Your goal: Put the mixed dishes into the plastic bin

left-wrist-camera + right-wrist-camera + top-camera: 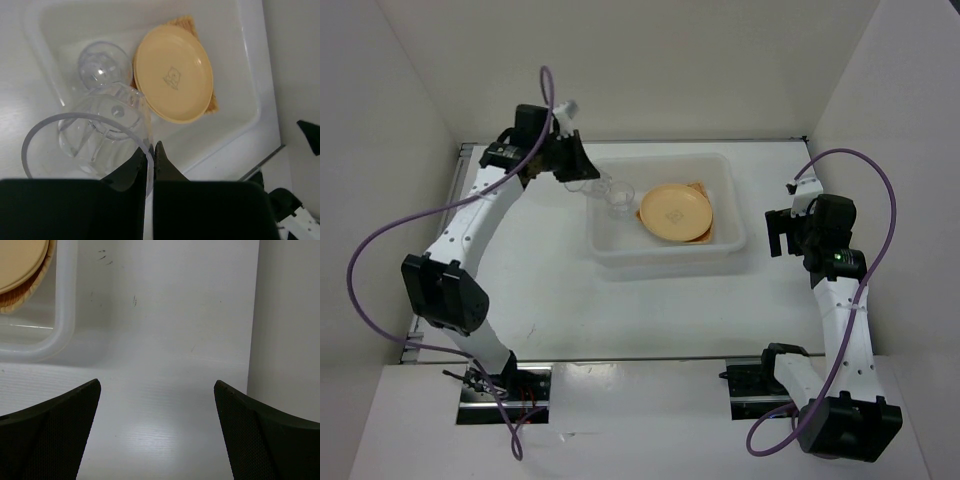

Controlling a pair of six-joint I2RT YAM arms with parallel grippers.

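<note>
The plastic bin (720, 250) sits mid-table. Inside it a yellow-orange plate (675, 212) lies stacked on the tan woven plate (186, 22), whose edges show beneath. One clear glass cup (619, 199) stands in the bin's left part, also in the left wrist view (102, 65). My left gripper (582, 178) is shut on the rim of the second clear glass cup (100, 135), holding it over the bin's left end. My right gripper (782, 232) is open and empty above the table, right of the bin; its fingers (55, 425) frame bare table.
White walls enclose the table on the left, back and right. The bin's rounded corner (55, 335) lies left of my right gripper. Purple cables loop from both arms.
</note>
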